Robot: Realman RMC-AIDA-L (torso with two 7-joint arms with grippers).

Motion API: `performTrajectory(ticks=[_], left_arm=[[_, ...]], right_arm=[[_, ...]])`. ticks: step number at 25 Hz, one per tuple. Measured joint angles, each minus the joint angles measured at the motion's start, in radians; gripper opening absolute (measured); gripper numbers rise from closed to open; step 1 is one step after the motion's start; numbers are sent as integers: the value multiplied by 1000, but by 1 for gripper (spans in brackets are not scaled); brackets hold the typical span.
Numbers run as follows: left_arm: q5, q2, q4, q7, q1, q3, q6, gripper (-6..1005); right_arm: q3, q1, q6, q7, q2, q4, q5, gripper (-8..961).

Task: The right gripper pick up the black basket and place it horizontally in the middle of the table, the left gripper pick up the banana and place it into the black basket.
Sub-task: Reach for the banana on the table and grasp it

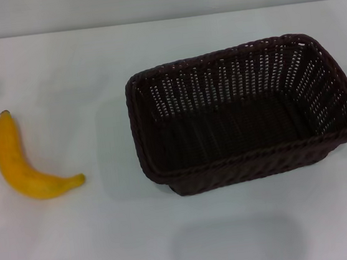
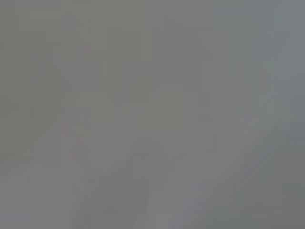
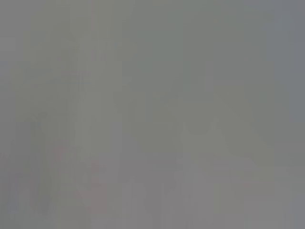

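The black basket point(image 1: 247, 112) stands upright and empty on the white table point(image 1: 98, 239), right of the middle, its long side running left to right and turned a little. The yellow banana point(image 1: 24, 166) lies on the table at the left, well apart from the basket, its dark stem tip toward the back. Neither gripper shows in the head view. Both wrist views show only plain grey with nothing to make out.
The table's far edge point(image 1: 161, 20) runs across the top of the head view, with a pale wall behind it.
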Motion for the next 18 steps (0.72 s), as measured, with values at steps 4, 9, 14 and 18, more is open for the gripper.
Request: performTrajectory(ticks=[4,9,14,18], left_arm=[[272,48,42,-357,-103,5,-53,870],[559,123,13,-683,-236,-2,-214,870],[728,204,-29,-889,-348,-4,-410,870],[856,245,-134,-989,-444,-4,-522,870]], right_arm=[[41,-4,-7,-245,3,160,135,876],[53,0,-42,-420,4,258,232,876],[55,15,-74,-581,5,341,347,875],[55,27,-96,-701,5,377,386,873]])
